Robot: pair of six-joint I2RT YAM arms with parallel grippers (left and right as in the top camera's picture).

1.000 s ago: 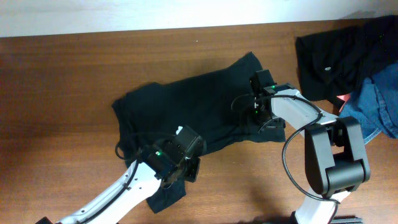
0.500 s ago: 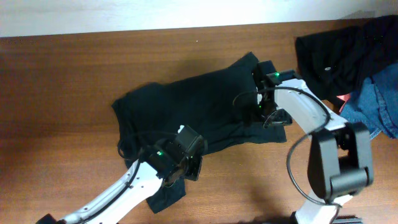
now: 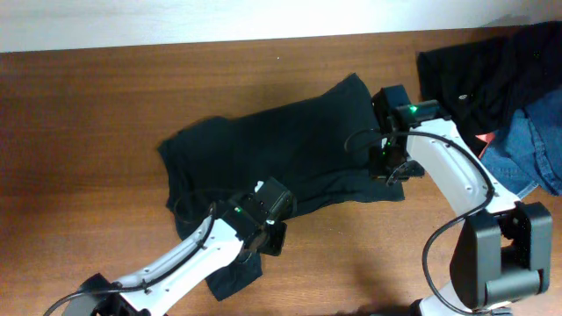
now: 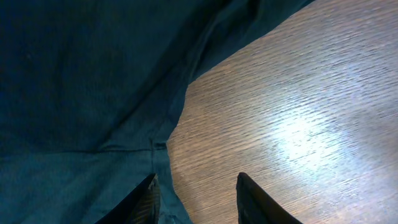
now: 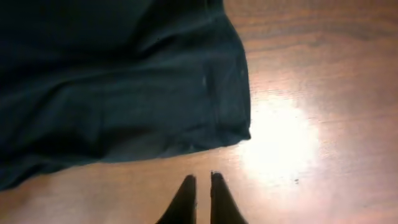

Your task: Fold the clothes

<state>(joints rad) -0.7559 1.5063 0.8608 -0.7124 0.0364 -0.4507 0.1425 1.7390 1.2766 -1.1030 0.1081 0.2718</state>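
Brown wood nearest, along the 6 o'clock edge of the table. From 7 o'clock, the left arm: stretched long and low toward 1 o'clock, white link almost flat, wrist bent down at the near hem of the T-shirt. At its end, the left gripper: pointed down at that hem, jaws parted to a middling gap and clamped on nothing. One finger over the cloth's edge, the other over bare wood. Touching the cloth or not: cannot tell. Just beside it, toward 7 o'clock, a sleeve trailing off the shirt toward the near edge.

From 5 o'clock, the right arm: planted on a dark base, long link angled up toward 11 o'clock, then bent at the wrist so as to point straight down at the table. At its end, the right gripper: closed tight, tips together with nothing between, over bare wood just beside the shirt's 3 o'clock corner.

Further out, at the table's middle, the shirt itself: black, thin, spread out but rumpled, long axis from 8 o'clock to 2 o'clock, creases across the body.

Farthest, at 2 o'clock, a heap of other clothes: a black garment, blue denim just beside it, a scrap of red at the join. Bare wood between heap and shirt. Along 12 o'clock, a pale wall strip.
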